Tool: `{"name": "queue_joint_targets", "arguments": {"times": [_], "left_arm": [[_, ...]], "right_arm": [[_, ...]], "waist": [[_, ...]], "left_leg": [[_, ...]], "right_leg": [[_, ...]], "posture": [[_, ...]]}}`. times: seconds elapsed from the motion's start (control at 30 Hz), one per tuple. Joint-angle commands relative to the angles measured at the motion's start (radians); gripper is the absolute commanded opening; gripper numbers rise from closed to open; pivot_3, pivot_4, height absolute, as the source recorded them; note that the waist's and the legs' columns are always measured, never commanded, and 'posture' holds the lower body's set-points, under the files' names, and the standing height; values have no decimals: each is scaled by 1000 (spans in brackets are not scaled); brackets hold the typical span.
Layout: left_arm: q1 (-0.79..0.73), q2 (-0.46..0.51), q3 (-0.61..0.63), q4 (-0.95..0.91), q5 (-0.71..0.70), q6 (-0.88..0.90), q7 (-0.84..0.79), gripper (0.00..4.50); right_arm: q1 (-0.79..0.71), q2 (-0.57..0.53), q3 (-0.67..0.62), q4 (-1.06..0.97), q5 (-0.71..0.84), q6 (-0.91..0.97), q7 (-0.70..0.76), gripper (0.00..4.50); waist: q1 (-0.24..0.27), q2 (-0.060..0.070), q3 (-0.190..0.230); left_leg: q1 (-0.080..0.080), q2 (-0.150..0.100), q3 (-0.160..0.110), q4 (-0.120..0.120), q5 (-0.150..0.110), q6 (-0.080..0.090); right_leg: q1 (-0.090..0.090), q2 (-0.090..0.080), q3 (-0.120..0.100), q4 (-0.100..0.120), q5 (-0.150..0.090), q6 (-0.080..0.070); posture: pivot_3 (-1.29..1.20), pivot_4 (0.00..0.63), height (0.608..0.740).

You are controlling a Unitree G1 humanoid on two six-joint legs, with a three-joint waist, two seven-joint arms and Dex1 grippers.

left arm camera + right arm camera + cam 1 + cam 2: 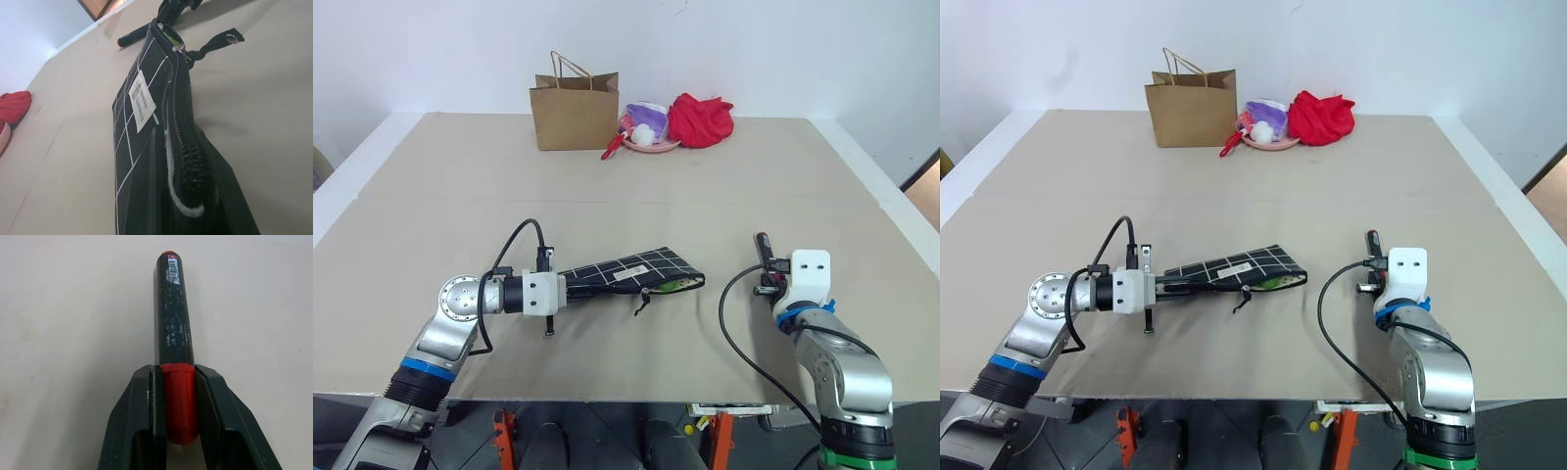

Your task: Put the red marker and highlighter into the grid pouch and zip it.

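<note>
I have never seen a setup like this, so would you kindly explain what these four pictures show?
They show a two-armed humanoid robot at a table. Two pictures come from cameras in its head and show the same scene; the other two come from a camera on each wrist. The left gripper is shut on one end of the grid pouch, with a green highlighter showing in the pouch's open end. The right gripper is shut on the red cap of the red marker. At the far edge stand a brown paper bag, a pink plate and a red cloth.
</note>
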Motion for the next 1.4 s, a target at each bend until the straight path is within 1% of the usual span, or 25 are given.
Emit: {"name": "queue_joint_targets", "arguments": {"times": [0.03,0.13,0.17,0.23,0.3,0.37,0.43,0.57,0.67,0.9,1.03,1.17,1.4], "left_arm": [[-14,6,18,-17,-14,-12,4,0],[-22,5,19,-10,-20,-9,1,0],[-25,5,19,-6,-22,-10,-3,0],[-31,4,18,1,-25,-13,-9,0],[-35,2,18,5,-28,-15,-14,0],[-39,-1,17,7,-31,-16,-18,0],[-39,-4,16,7,-30,-18,-20,0],[-30,-7,13,1,-28,-20,-18,0],[-24,-9,13,-5,-26,-18,-14,0],[-26,-7,16,-1,-23,-18,-11,0],[-26,-9,16,-5,-22,-15,-7,0],[-22,-10,14,-11,-22,-15,-4,0],[-15,-9,11,-12,-19,-17,0,0]], "right_arm": [[34,-70,33,-50,6,3,96,536],[4,-237,54,-124,94,-130,384,536],[-10,-294,43,-137,150,-158,499,536],[-24,-400,16,-150,265,-196,718,536],[-38,-480,-20,-141,371,-166,856,536],[-52,-550,-50,-124,471,-116,966,536],[-40,-607,-58,-121,538,-82,1050,536],[9,-681,-41,-130,574,-48,1131,536],[26,-694,-13,-123,559,-46,1129,536],[6,-677,60,-100,527,-51,1100,536],[-33,-666,100,-76,510,-26,1061,536],[-64,-667,95,-59,541,38,1034,536],[-82,-695,92,-34,519,33,1048,536]], "waist": [[0,0,0],[-5,4,3],[-7,7,5],[-11,8,6],[-11,9,6],[-9,9,7],[-8,8,7],[-6,8,7],[-7,8,7],[-7,8,7],[-7,8,7],[-6,8,7],[-6,8,7]], "left_leg": [[0,0,0,0,0,0],[-1,0,1,0,0,0],[-1,0,1,0,0,0],[0,0,1,0,0,0],[1,0,0,-1,0,1],[1,0,0,-1,0,1],[0,0,0,-1,0,1],[0,0,0,0,0,1],[0,0,0,0,0,1],[0,0,0,1,0,1],[0,0,0,1,0,1],[-1,0,0,1,0,1],[-1,0,0,1,0,1]], "right_leg": [[0,0,0,0,0,0],[0,0,0,0,0,1],[-1,0,1,0,0,0],[-1,0,2,0,0,0],[-1,1,1,0,1,1],[0,1,0,0,1,3],[0,0,0,0,1,4],[0,0,0,0,1,4],[-1,0,0,0,1,4],[-1,0,1,0,1,3],[-1,0,0,0,1,4],[-1,0,0,0,2,5],[-1,0,0,0,2,5]], "posture": [[0,150,740],[0,150,740],[0,150,740],[0,150,740],[0,150,740],[0,150,740],[0,150,740],[0,150,740],[0,150,740],[0,150,740],[0,150,740],[0,150,740],[0,150,740]]}}
